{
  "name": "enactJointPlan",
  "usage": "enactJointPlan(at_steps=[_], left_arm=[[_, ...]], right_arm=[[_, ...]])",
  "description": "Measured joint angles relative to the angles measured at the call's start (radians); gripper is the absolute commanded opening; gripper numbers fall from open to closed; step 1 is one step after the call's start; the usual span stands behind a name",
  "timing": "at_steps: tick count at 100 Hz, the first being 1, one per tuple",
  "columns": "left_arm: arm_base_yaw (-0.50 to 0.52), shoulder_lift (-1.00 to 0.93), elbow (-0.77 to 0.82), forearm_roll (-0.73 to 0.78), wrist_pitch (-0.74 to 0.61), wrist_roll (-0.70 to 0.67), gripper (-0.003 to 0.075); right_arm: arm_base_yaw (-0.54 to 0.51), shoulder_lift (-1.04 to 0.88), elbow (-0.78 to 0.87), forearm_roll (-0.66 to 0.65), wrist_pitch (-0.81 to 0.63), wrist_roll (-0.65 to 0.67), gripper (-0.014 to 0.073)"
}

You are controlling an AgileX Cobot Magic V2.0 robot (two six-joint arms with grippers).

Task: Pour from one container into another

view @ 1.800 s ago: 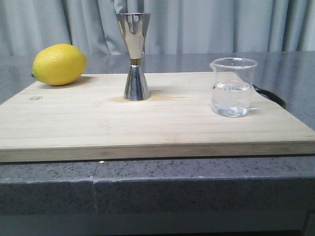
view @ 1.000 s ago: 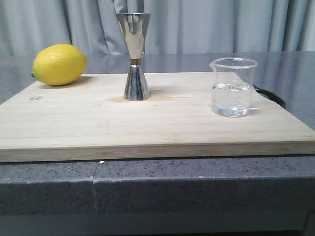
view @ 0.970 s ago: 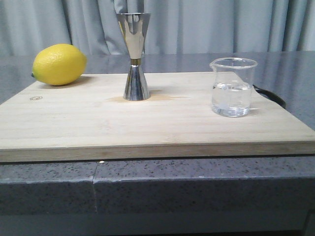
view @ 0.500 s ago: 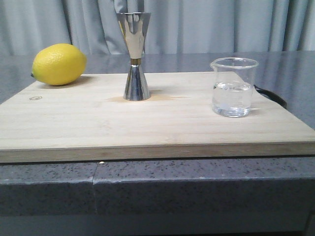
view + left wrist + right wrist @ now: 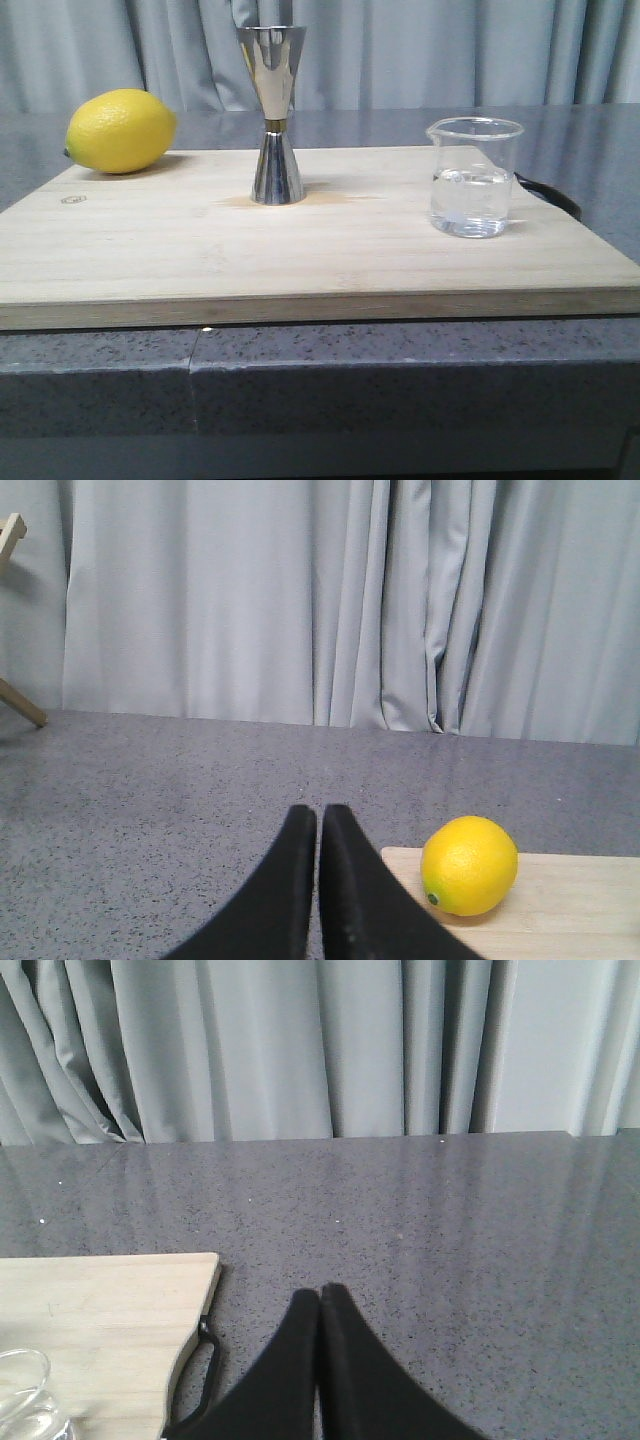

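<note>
With both the left pincer point(image 5: 318, 825) and right pincer point(image 5: 320, 1305) clenched empty, the half-full glass beaker point(image 5: 473, 177) near the right one could slip or spill, and the narrow-based steel jigger point(image 5: 273, 115) probably tips if nudged.

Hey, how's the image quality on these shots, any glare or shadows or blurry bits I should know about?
Front view: soft even light, the steel jigger mirrors the curtains, and the lemon casts a faint shadow. Left wrist view: the left gripper is a dark silhouette. Right wrist view: the glass beaker is cropped at the corner, and the countertop shows mild sheen.
</note>
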Motion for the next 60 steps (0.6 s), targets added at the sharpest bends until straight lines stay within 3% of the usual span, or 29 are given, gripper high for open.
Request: enactJointPlan(at_steps=[60], left_arm=[[0.000, 0.009, -0.002, 0.000, 0.000, 0.000, -0.0019]], right_arm=[[0.000, 0.010, 0.000, -0.004, 0.014, 0.000, -0.0059]])
